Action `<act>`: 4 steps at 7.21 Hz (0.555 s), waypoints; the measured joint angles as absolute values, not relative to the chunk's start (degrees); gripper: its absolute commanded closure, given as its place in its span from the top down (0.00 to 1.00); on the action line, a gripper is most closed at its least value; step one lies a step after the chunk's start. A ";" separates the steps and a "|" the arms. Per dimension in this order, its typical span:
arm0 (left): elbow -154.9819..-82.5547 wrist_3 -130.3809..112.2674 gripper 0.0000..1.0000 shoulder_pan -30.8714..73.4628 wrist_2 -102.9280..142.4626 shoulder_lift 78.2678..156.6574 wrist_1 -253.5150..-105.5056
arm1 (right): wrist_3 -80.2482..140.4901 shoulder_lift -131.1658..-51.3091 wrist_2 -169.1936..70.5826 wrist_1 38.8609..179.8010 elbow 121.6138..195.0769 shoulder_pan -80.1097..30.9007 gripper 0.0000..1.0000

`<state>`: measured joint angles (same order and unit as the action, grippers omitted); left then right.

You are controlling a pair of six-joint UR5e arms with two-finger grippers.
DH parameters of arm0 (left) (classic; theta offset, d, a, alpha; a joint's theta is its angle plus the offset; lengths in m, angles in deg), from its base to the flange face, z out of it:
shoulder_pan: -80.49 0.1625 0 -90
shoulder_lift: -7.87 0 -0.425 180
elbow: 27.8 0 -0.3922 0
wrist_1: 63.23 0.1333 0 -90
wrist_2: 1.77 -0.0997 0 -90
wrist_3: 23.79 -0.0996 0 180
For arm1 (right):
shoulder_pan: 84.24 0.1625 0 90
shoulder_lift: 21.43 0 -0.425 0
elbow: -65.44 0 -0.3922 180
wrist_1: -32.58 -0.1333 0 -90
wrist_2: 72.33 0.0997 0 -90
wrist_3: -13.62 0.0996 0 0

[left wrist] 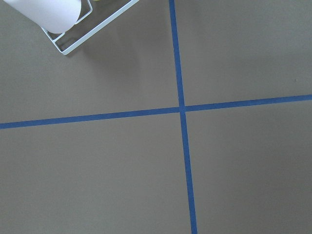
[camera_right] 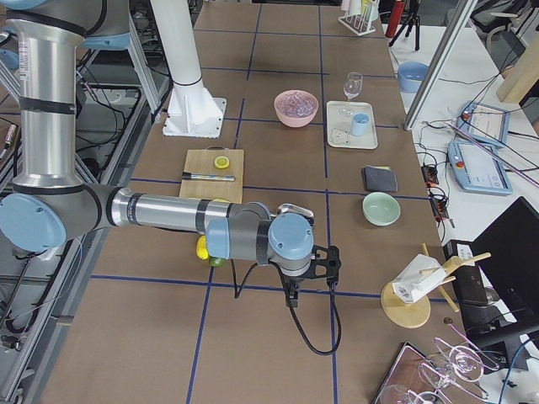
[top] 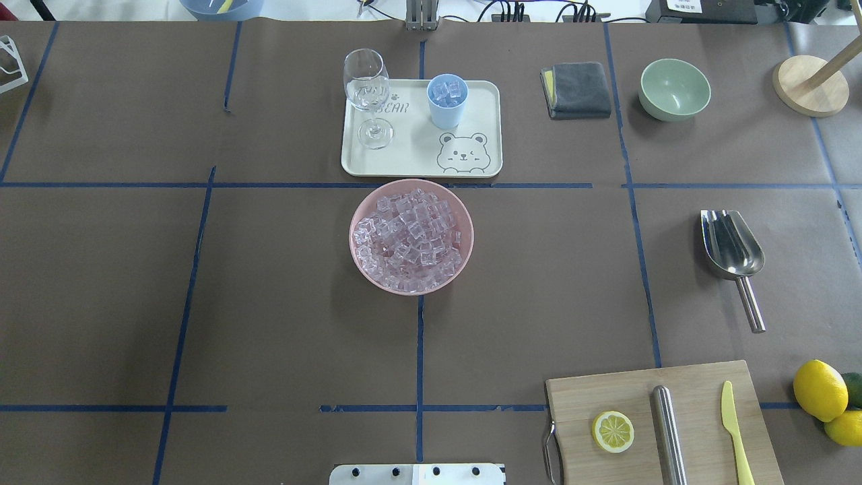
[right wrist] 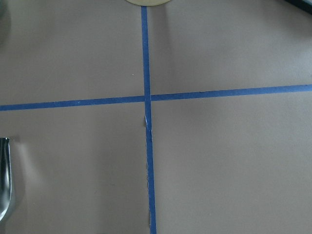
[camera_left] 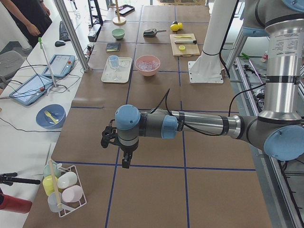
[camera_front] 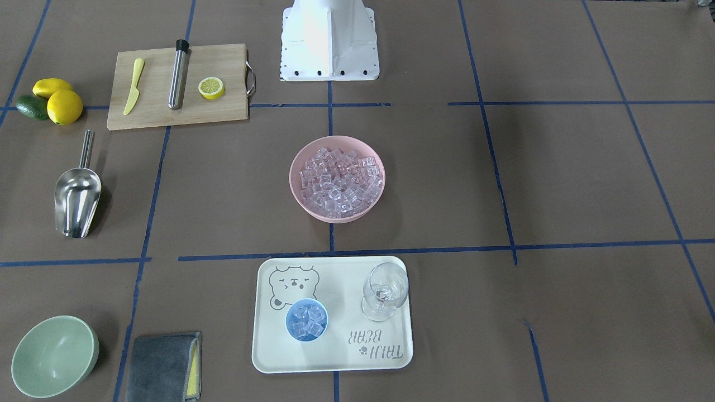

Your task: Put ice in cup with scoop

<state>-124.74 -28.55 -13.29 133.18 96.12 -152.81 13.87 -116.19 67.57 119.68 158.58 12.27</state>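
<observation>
The steel scoop (camera_front: 77, 201) lies empty on the table, away from both arms; it also shows in the overhead view (top: 732, 246), and its edge shows in the right wrist view (right wrist: 4, 180). The ice (camera_front: 339, 181) fills a pink bowl (top: 358, 252) at mid-table. The light-blue cup (camera_front: 306, 319) stands on a cream tray (camera_front: 335, 357) and holds several cubes. My left gripper (camera_left: 108, 138) and right gripper (camera_right: 327, 263) hover over bare table at opposite ends. They show only in the side views, and both are open.
A clear stemmed glass (camera_front: 385, 290) stands on the tray beside the cup. A wooden board (camera_front: 223, 114) carries a steel cylinder (camera_front: 177, 75), a yellow knife and a lemon half. Lemons (camera_front: 64, 106), a pale-green bowl (camera_front: 53, 357) and a grey cloth (camera_front: 162, 368) sit on the scoop's side.
</observation>
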 measured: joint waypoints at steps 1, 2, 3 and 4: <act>-124.73 -28.54 1.00 -13.29 133.26 96.12 -153.00 | 13.88 -116.14 67.59 119.68 158.62 12.27 1.00; -124.66 -28.51 1.00 -13.29 133.30 96.11 -153.48 | 13.90 -116.11 67.59 119.68 158.68 12.27 1.00; -124.64 -28.48 1.00 -13.29 133.34 96.09 -153.93 | 13.94 -116.09 67.61 119.69 158.76 12.28 1.00; -124.60 -28.47 1.00 -13.27 133.61 96.07 -154.21 | 13.96 -116.09 67.63 119.68 158.82 12.32 1.00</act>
<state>-124.60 -28.47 -13.27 133.61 96.07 -154.21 13.96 -116.09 67.63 119.68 158.82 12.32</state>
